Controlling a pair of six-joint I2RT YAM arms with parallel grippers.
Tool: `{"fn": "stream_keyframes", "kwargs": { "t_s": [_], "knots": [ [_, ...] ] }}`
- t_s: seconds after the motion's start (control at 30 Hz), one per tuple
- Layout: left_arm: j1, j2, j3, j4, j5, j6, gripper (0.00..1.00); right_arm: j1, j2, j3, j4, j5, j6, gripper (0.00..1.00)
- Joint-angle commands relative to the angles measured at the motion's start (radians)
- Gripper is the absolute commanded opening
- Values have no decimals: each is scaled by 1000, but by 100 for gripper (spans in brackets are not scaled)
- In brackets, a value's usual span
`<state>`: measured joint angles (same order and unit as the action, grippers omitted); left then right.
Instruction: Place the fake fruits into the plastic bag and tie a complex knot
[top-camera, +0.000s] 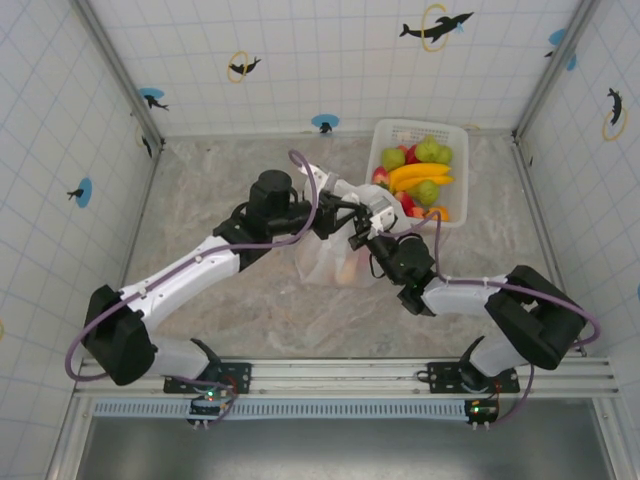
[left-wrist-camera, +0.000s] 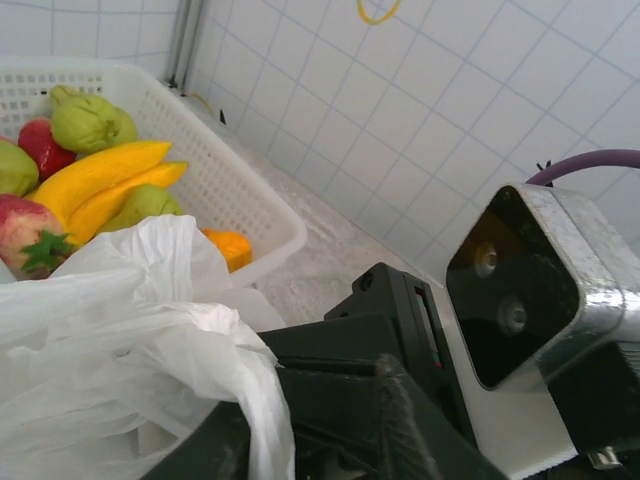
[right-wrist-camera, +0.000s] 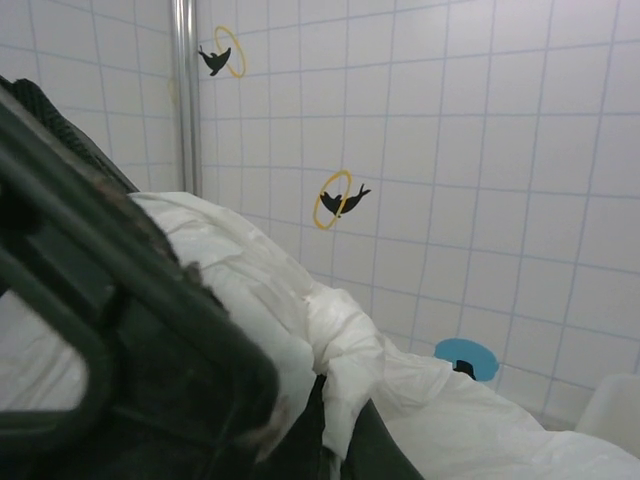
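Top external view, working outward from the near edge: both arms reach inward and meet at mid-table over the plastic bag. The bag is held up by its top, just beside the white basket. The right gripper is at the bag's upper right edge. Its wrist view shows the fingers fully closed, with a fold of film nipped between them. The left gripper meets the bag's top from the other side. Film bunches beside it in its wrist view, and its fingers are slightly parted and still opening, but whether they hold anything cannot be determined. An orange-toned shape shows through the bag's lower wall, apparently one fruit inside. Beyond, the fake fruits lie heaped in the basket: banana, green pears, red pieces and one orange piece.

Assessment: the bag is thin, limp and slippery, and will collapse unless its mouth is held apart. It is best gripped at the rim or handle loops, on gathered film. The fruits look light, rigid and glossy. Round ones may slip, so they should be taken across the middle.
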<state>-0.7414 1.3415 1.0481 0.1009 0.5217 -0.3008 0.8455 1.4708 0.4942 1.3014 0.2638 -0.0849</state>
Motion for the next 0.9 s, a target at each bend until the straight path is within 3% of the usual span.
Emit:
{"fn": "stream_keyframes", "kwargs": {
  "t_s": [0.0, 0.17, 0.27, 0.4, 0.5, 0.57, 0.67, 0.87],
  "knots": [
    [-13, -95, -10, -41, -12, 43, 38, 8, 14, -13, 52, -12, 15, 0],
    [12, -226, -19, -190, -149, 86, 61, 12, 4, -13, 20, -7, -4, 0],
    [75, -274, -39, -229, -178, 59, 66, 14, -1, -9, 11, -8, -13, 0],
    [146, -268, -79, -211, -189, -8, 57, 24, -6, 1, -21, -7, -30, 0],
    [146, -225, -68, -217, -215, 11, 52, 29, -1, 9, -30, -6, -34, 0],
    [143, -186, -60, -207, -163, 37, 49, 32, 4, 11, -24, -3, -34, 0],
    [81, -148, -57, -160, -83, 52, 48, 33, 4, 2, -5, 10, -29, 0],
    [-40, -107, -77, -129, -104, 23, 39, 26, 4, -20, 41, 8, 6, 0]
  ]
}}
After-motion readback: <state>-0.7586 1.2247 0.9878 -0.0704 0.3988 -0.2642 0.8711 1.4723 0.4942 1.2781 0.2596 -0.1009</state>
